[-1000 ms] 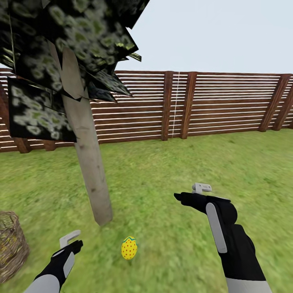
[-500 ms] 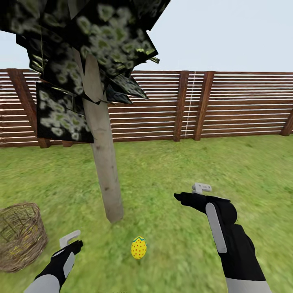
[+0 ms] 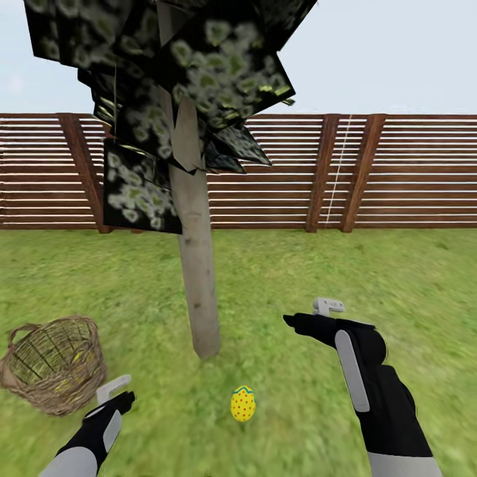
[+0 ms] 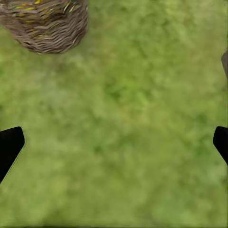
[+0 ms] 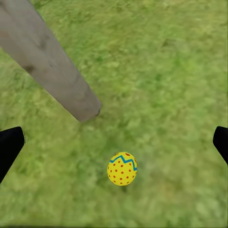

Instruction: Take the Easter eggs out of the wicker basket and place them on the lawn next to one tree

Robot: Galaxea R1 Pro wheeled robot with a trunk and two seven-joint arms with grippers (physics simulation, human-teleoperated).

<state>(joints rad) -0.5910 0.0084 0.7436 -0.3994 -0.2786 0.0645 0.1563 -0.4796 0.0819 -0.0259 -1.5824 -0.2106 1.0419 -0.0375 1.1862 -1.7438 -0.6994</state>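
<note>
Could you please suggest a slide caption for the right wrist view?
Open right gripper above the lawn, one yellow dotted egg lying near the tree trunk.

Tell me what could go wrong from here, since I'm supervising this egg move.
One egg stands on the lawn near the tree, so the base could roll over it. Yellow shows through the basket weave; eggs may remain inside. Both pincers, left and right, are open and empty.
</note>
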